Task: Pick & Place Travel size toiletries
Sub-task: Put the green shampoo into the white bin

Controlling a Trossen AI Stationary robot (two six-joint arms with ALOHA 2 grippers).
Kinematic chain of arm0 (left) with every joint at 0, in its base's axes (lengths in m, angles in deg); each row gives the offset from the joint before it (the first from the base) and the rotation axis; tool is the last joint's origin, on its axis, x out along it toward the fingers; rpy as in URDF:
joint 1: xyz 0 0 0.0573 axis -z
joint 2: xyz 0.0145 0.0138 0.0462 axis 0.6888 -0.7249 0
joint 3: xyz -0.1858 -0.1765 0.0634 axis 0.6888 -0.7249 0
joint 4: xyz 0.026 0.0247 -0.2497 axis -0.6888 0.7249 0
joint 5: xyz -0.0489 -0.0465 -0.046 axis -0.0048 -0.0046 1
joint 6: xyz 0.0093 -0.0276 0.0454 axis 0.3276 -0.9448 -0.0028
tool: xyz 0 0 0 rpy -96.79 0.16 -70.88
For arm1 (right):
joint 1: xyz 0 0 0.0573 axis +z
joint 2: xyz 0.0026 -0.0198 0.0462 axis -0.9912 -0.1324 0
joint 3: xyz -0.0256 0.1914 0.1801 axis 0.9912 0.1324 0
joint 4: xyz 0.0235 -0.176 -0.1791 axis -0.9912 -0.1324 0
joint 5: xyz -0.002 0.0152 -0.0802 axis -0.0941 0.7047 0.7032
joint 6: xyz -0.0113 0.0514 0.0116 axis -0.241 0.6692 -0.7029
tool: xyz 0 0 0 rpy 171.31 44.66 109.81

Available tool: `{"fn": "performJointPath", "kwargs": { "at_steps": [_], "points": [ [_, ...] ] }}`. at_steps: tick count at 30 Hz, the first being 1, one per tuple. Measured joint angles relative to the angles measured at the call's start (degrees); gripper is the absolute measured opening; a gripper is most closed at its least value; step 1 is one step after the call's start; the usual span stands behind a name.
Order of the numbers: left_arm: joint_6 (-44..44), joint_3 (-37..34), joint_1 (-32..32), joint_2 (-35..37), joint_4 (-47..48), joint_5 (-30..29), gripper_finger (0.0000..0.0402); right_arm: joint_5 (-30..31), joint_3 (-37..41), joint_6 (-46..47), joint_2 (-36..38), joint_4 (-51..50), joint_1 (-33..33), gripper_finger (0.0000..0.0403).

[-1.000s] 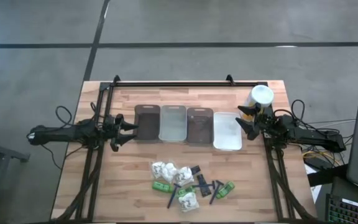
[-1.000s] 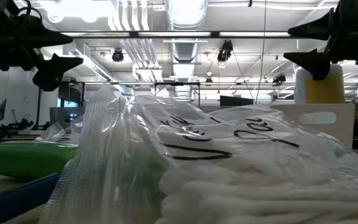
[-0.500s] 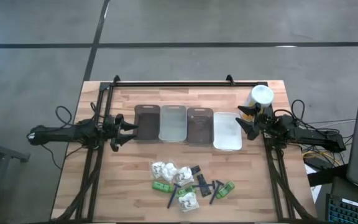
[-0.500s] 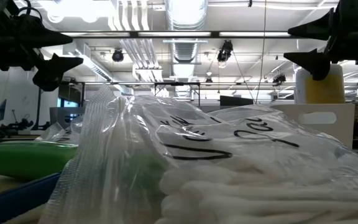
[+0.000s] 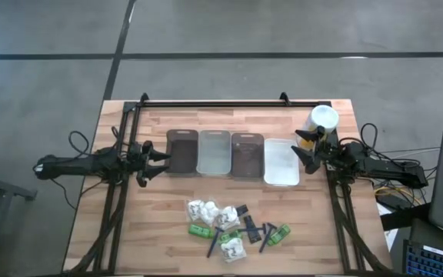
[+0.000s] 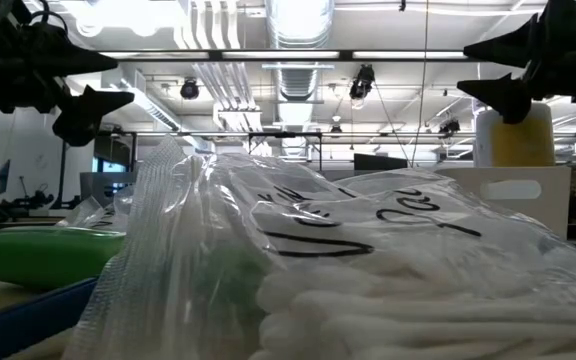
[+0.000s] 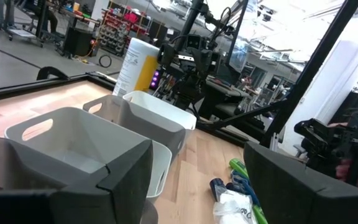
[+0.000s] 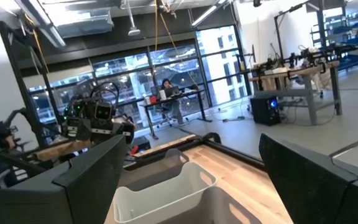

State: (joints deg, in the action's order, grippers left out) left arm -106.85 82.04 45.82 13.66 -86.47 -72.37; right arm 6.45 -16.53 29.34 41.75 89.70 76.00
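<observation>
The toiletries lie in a loose heap on the table's near middle: white wrinkly packets, small green tubes, dark blue razors and small black pieces. The low view is filled by one packet with a green tube beside it. My left gripper hangs open at the left end of the tray row, above the table. My right gripper hangs open at the row's right end, next to the yellow bottle. Neither touches anything.
Four trays stand in a row across the table's middle: brown, clear, brown, clear. The tall yellow bottle with white cap stands at the far right. Bare wood lies between the trays and the heap, and at the near left.
</observation>
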Motion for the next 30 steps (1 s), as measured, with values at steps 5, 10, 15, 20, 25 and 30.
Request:
{"fn": "performJointPath", "kwargs": {
  "at_steps": [5,10,15,20,25,30],
  "points": [
    [0.0,0.0,0.0,0.0,-0.4,0.0,0.0257,-0.2,0.0,5.7,0.1,2.0,0.0,0.0363],
    [0.0,0.0,0.0,0.0,-0.4,0.0,0.0257,0.1,0.0,34.2,-0.5,4.8,0.2,0.0363],
    [0.0,0.0,0.0,0.0,-0.4,0.0,0.0257,-3.0,0.0,48.6,-4.4,7.2,2.8,0.0364],
    [0.0,0.0,0.0,0.0,-0.4,0.0,0.0257,-5.0,0.0,49.7,-12.3,18.4,8.9,0.0364],
    [0.0,0.0,0.0,0.0,-0.1,0.1,0.0257,0.0,0.0,49.0,-21.0,28.5,15.8,0.0364],
    [0.0,0.0,0.0,0.0,0.0,0.1,0.0257,9.3,0.0,46.8,-28.5,36.4,20.4,0.0363]
  ]
}}
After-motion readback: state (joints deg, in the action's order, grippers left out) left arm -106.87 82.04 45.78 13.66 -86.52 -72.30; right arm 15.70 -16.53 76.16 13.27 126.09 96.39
